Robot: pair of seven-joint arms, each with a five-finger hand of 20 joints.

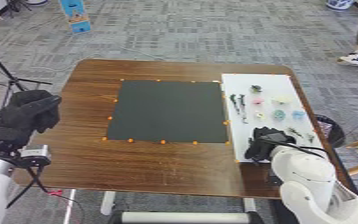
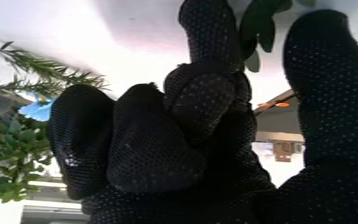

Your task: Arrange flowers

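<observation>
In the head view my right hand (image 1: pixel 266 143) is over the near end of the white board (image 1: pixel 252 81). My left hand (image 1: pixel 29 112) is beyond the table's left edge, fingers relaxed. On the board lie a pink flower (image 1: pixel 257 100), a yellow one (image 1: pixel 280 99), a teal one (image 1: pixel 278 115), a blue one (image 1: pixel 298 114) and dark green stems (image 1: pixel 242 106). In the right wrist view my right hand (image 2: pixel 158 145) has its thumb apart from a straight finger. Green leaves (image 2: pixel 261 25) show between their tips; no grip on them is visible. Feathery greenery (image 2: pixel 55 72) is beside a blue flower (image 2: pixel 39 109).
A dark mat (image 1: pixel 168 111) lies mid-table with small orange markers (image 1: pixel 163 142) around it, its right side along the white board. The brown table (image 1: pixel 149 172) extends toward the robot. A black stand (image 1: pixel 14 77) is beyond its left edge.
</observation>
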